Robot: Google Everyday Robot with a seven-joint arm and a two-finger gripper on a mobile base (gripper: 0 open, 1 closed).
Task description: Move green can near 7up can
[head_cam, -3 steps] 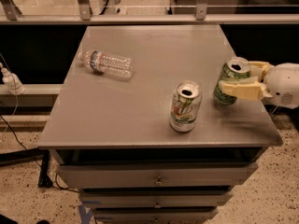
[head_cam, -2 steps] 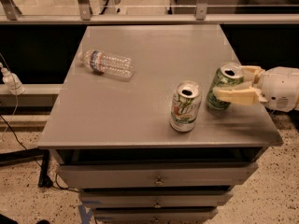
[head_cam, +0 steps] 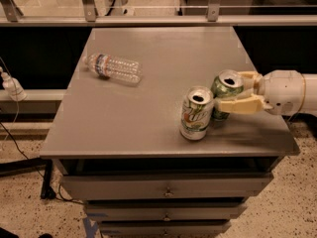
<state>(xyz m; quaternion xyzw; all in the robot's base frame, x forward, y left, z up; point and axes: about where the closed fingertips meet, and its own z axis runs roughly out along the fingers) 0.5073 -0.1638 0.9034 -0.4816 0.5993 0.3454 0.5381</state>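
Observation:
The green can stands upright on the grey table, tight against the right side of the 7up can, which is silver-white with a green logo and an open silver top. My gripper comes in from the right edge of the view. Its cream fingers are closed around the green can, one in front and one behind it. The can's lower part is partly hidden by the front finger.
A clear plastic water bottle lies on its side at the table's back left. Metal rails run behind the table. Drawers sit below the tabletop. A white bottle stands at the left, by a thin cable.
My gripper has carried the green can leftward across the table until it is right beside the 7up can. The 7up can and bottle have not moved.

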